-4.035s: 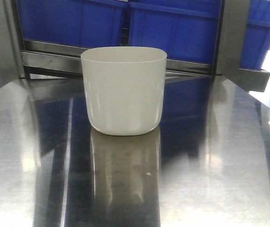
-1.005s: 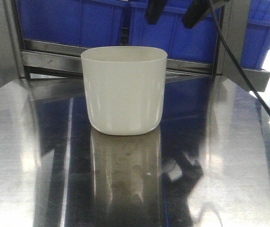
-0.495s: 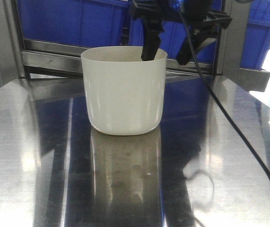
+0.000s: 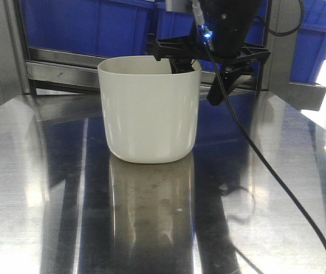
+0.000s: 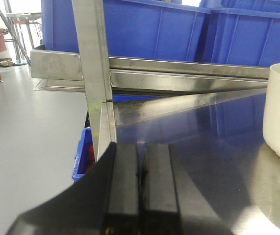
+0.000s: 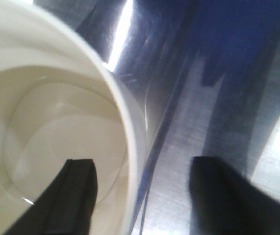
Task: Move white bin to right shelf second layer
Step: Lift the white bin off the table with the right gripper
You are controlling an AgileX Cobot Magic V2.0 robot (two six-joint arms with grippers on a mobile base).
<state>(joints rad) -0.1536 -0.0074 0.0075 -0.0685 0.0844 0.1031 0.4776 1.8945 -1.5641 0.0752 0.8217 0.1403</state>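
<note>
My front camera looks low and level across the steel table point(image 4: 37, 188) toward blue crates point(image 4: 83, 25). My left wrist camera skims along from the table's left edge. My right wrist camera looks steeply down, very close. All three share the white bin point(image 4: 149, 108).

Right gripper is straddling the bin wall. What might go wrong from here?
The right gripper is open with one finger inside the bin and one outside, so it would pinch a single smooth wall; the bin may tilt or slip when lifted. The cable runs over the table and might snag.
</note>
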